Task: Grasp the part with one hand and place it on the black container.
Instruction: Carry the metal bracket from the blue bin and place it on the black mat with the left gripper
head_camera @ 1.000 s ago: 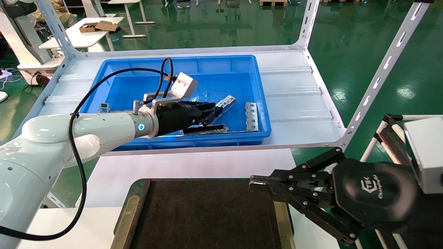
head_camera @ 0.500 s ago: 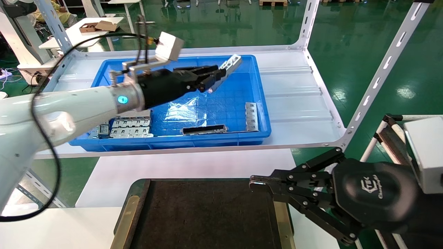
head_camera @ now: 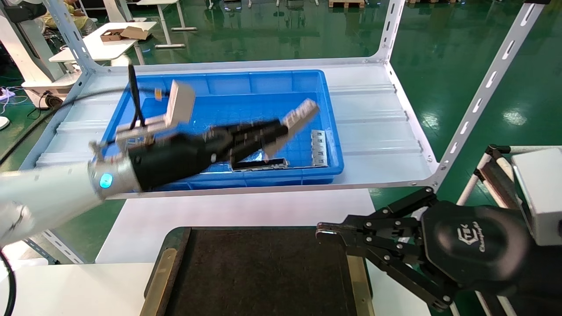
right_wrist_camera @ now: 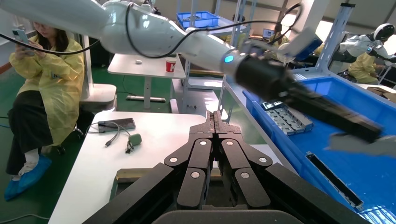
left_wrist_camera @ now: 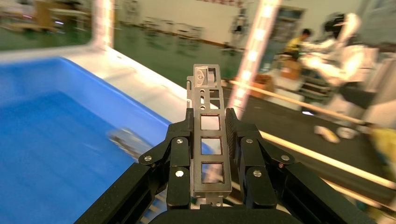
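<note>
Left gripper (head_camera: 281, 128) pinches the part (head_camera: 300, 115) lengthwise between its fingers above the blue bin (head_camera: 228, 83), windows exposed, seemingly bound for the black container (head_camera: 259, 272); right gripper (head_camera: 327, 232) waits pressed together beside it

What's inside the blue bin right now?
In the blue bin lie a long dark housing and a tabbed silver strip; the left hand, holding the part, hides its left side.

head cam high, looking forward-down over blue bin (head_camera: 281, 87), left wrist cam tight along its fingers, right wrist cam facing the bin too (shared) (right_wrist_camera: 373, 116)
</note>
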`<state>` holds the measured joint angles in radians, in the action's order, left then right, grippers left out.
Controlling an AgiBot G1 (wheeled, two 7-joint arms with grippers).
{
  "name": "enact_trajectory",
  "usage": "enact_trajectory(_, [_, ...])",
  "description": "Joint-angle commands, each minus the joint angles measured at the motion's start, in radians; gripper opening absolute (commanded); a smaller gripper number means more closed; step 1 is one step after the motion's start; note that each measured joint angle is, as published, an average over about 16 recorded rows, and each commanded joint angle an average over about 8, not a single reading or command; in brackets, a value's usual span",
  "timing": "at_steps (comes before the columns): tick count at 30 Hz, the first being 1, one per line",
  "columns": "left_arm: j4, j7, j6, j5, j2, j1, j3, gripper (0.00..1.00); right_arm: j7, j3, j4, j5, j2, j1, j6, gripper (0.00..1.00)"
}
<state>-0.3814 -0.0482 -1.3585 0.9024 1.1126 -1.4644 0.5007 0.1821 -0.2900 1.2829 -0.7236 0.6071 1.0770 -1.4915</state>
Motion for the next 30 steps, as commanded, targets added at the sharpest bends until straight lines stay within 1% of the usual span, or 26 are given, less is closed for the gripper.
enact_trajectory(1, [-0.05,-0.011,-0.047,-0.015,-0.024,0.045,-0.005,0.0,0.0,0.0,0.0,0.0,0.0,0.0,0.0,0.0])
enact_trajectory(4, [-0.15,-0.045,-0.102,-0.044,-0.066,0.122,-0.011,0.0,0.0,0.0,0.0,0.0,0.0,0.0,0.0,0.0])
enact_trajectory(7, [-0.248,-0.083,-0.126,-0.07,-0.109,0.202,-0.017,0.0,0.0,-0.001,0.0,0.0,0.0,0.0,0.0,0.0])
enact_trajectory(10, [-0.347,-0.123,-0.115,-0.093,-0.152,0.288,-0.024,0.0,0.0,-0.001,0.0,0.0,0.0,0.0,0.0,0.0])
enact_trajectory(14, [-0.482,-0.177,-0.055,-0.113,-0.211,0.415,-0.033,0.0,0.0,-0.001,0.0,0.001,0.0,0.0,0.0,0.0])
enact_trajectory(18, [-0.606,-0.224,0.054,-0.12,-0.262,0.551,-0.04,0.0,-0.001,-0.001,0.0,0.001,0.0,0.0,0.001,0.0])
enact_trajectory(23, [-0.737,-0.272,0.237,-0.113,-0.3,0.721,-0.048,0.0,-0.001,-0.001,0.0,0.001,-0.001,0.0,0.001,0.0])
enact_trajectory(27, [-0.825,-0.302,0.411,-0.1,-0.303,0.839,-0.055,0.0,-0.001,-0.002,0.0,0.001,-0.001,0.0,0.001,0.0])
enact_trajectory(30, [-0.876,-0.322,0.559,-0.082,-0.284,0.904,-0.058,0.0,-0.001,-0.002,0.0,0.001,-0.001,0.0,0.001,0.0])
